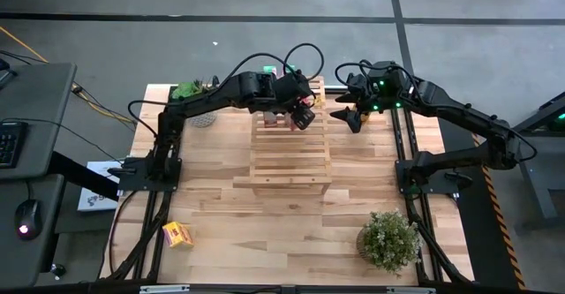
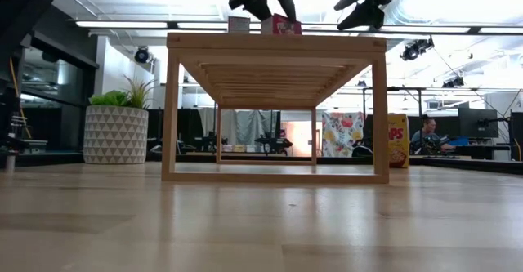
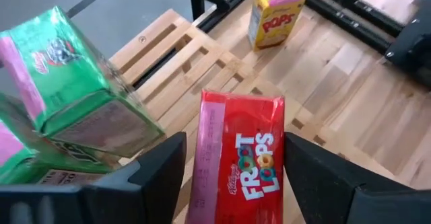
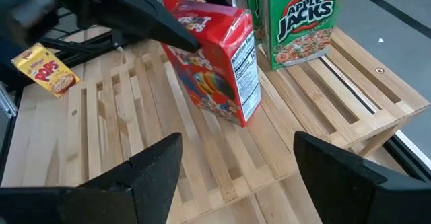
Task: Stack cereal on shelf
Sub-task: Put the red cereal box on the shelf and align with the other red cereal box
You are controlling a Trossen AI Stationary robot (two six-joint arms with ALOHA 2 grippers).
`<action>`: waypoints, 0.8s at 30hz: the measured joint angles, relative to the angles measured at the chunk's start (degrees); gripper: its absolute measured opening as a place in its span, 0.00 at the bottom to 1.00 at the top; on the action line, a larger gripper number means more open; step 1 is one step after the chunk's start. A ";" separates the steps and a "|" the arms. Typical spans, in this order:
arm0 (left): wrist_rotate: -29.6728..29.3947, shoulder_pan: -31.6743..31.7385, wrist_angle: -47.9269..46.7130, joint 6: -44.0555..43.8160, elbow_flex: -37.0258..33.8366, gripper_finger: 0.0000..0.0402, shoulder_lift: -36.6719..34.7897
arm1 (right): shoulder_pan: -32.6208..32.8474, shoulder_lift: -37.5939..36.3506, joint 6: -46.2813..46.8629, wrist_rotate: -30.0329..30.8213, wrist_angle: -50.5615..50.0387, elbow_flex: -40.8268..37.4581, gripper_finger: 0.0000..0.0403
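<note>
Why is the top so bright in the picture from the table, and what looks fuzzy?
In the low view, ceiling lights glare white behind the shelf, making both grippers dark silhouettes. In the right wrist view, the left gripper is smeared. In the left wrist view, the green box looks soft.

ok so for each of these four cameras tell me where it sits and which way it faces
High: above the table, looking straight down; both arms, rack.
Low: at tabletop height, looking level through the rack; both grippers above it.
Left wrist: over the rack; left gripper straddling the red Froot Loops box.
Right wrist: facing the same red box; right gripper open.
Each wrist view shows a different yellow Pops box.
</note>
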 joint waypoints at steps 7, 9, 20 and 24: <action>0.43 0.05 3.70 2.60 1.32 0.58 -2.06 | 0.02 0.02 0.00 -0.04 0.60 0.00 0.69; 0.25 0.05 5.15 3.53 1.42 0.58 -3.29 | 0.00 0.02 0.00 -0.03 0.85 0.00 0.69; -3.91 -3.19 0.14 11.99 0.90 0.43 -13.96 | 1.07 2.11 1.24 -1.43 4.45 -1.19 0.69; -13.77 -8.44 -1.95 11.73 -6.30 0.17 -18.97 | 3.34 3.47 -1.50 -1.56 4.50 -3.50 0.69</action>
